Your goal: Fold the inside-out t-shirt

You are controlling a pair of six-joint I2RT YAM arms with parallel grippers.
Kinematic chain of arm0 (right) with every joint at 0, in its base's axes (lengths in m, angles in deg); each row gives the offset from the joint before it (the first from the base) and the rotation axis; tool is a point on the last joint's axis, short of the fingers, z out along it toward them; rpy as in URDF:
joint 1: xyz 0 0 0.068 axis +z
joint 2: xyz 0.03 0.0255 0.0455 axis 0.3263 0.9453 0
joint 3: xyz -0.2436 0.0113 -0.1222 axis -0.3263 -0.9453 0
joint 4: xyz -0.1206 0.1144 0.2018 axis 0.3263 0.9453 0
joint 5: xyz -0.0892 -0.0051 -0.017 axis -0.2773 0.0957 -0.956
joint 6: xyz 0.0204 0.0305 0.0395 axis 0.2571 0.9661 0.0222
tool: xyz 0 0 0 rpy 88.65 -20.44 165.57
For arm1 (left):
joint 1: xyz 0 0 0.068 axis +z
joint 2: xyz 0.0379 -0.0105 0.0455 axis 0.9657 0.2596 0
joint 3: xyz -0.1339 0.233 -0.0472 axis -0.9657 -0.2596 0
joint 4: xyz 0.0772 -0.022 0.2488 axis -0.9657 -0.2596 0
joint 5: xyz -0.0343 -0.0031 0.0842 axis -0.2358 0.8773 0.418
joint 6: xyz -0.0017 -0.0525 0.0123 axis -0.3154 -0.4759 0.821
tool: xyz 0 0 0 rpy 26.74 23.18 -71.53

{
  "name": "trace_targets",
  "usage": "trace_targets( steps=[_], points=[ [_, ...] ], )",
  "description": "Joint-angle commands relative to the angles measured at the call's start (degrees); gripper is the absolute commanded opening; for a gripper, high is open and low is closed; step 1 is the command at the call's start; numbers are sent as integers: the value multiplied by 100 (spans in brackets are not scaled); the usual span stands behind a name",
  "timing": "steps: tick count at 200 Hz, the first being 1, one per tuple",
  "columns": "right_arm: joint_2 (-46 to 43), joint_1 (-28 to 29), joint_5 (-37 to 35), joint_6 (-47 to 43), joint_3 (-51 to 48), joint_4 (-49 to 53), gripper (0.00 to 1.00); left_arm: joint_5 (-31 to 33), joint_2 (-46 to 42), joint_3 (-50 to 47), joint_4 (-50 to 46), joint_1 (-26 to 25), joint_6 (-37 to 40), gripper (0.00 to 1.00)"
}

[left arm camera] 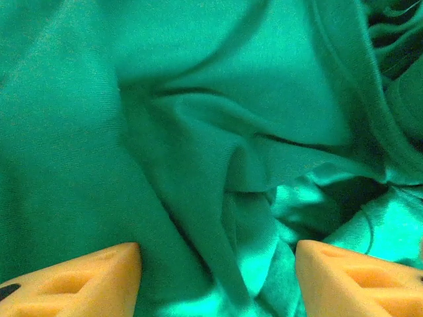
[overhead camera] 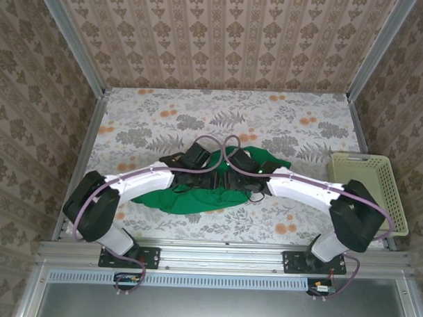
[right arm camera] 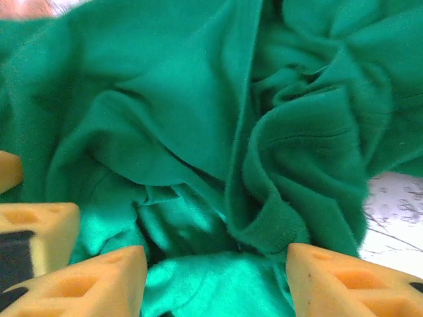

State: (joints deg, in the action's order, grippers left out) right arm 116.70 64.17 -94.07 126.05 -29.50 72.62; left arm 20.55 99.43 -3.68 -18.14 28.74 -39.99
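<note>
The inside-out t-shirt [overhead camera: 196,198] lies in a wrinkled bright green heap on the table's near middle. Both arms reach in over it. My left gripper [overhead camera: 196,160] and my right gripper [overhead camera: 243,164] hover close together above it. In the left wrist view the left gripper [left arm camera: 218,281] is open, its orange fingers [left arm camera: 86,281] wide apart over folds of the t-shirt [left arm camera: 198,132]. In the right wrist view the right gripper [right arm camera: 218,284] is also open above bunched t-shirt cloth [right arm camera: 178,99], and a ribbed hem [right arm camera: 277,228] lies just ahead of the jaws.
A pale yellow-green plastic basket [overhead camera: 370,188] stands at the table's right edge. The flower-patterned table [overhead camera: 282,126] is walled in on three sides. More orange pads [right arm camera: 36,228] show at the left of the right wrist view.
</note>
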Motion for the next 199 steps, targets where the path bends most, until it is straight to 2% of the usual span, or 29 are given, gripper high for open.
trace_targets(
  steps=[1, 11, 52, 84, 106, 120, 167, 199],
  points=[
    [338, -129, 207, 227, -108, -241, 55, -40, 263, -34, 203, -14, -265, 59],
    [410, -203, 112, 322, -232, -240, 52, 7, 350, -87, 226, -19, -286, 53],
    [136, -362, -85, 484, -961, -350, 45, -39, 132, -566, 523, -1, -279, 19],
    [-320, -214, -183, 288, -1110, -275, 44, -5, -496, -1066, 863, -58, -218, 3],
    [-705, 47, -445, 70, -903, -83, 47, 8, -975, -1402, 1177, -105, -245, 1],
    [-742, 181, -359, -53, -727, -84, 48, -12, -1163, -1569, 1374, -100, -269, 1],
    [157, 353, 485, 55, -321, -741, 47, -191, -1279, -1671, 1740, -92, -267, 0],
    [767, 325, 369, -64, -87, -923, 48, -383, -1305, -1736, 1992, -78, -271, 0]
  ],
)
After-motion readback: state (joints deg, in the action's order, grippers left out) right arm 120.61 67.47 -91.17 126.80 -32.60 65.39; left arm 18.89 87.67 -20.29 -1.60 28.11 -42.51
